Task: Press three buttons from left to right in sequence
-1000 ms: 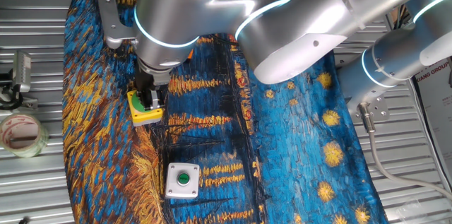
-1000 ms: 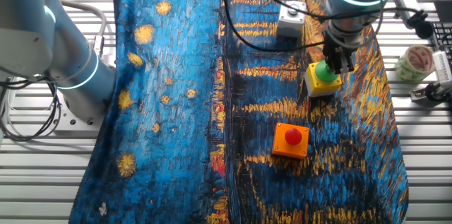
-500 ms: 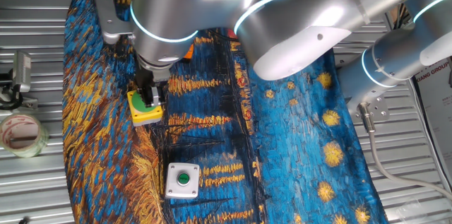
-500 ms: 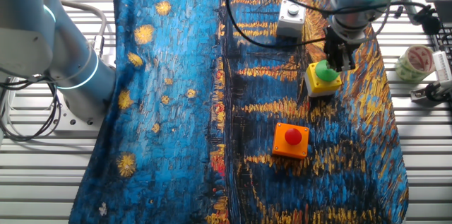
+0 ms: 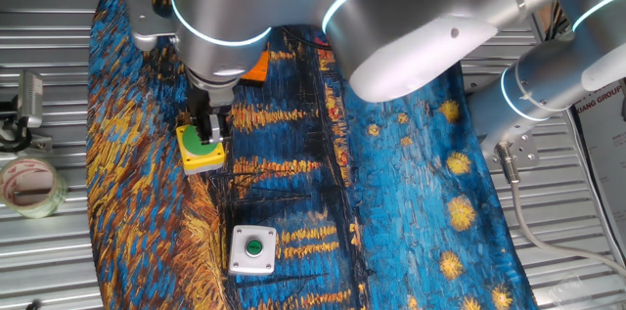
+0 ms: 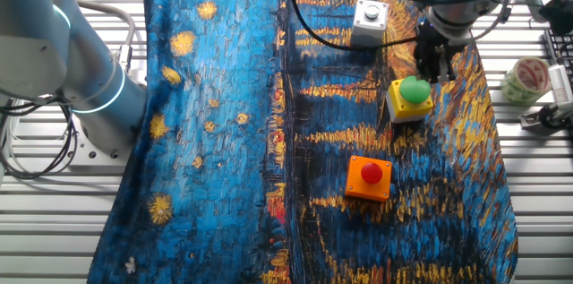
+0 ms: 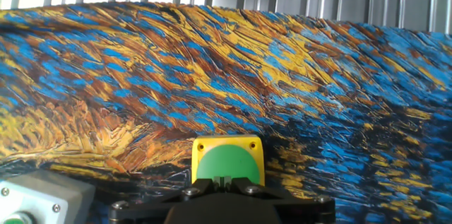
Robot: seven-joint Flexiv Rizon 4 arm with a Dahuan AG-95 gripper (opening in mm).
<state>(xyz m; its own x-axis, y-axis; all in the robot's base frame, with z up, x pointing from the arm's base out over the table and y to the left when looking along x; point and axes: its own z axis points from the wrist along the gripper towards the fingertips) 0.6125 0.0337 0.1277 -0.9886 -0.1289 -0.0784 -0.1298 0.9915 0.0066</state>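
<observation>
Gripper [image 6: 432, 67] hangs just above the yellow square box with large green button [image 6: 413, 90] by the table's tape-roll edge, fingers closed; I judge this middle press underway or done, with white box with small green button [image 6: 369, 15] remaining.

My arm is reaching in over the table, big silver joints ringed with glowing blue bands; my wrist is pointing straight down; my gripper [image 6: 434, 62] is hanging at its end, dark fingers [image 5: 207, 126] aimed downward; in the hand view the black base of my gripper [image 7: 220, 181] is showing along the bottom edge, the closed fingertips in view before the green button.
</observation>
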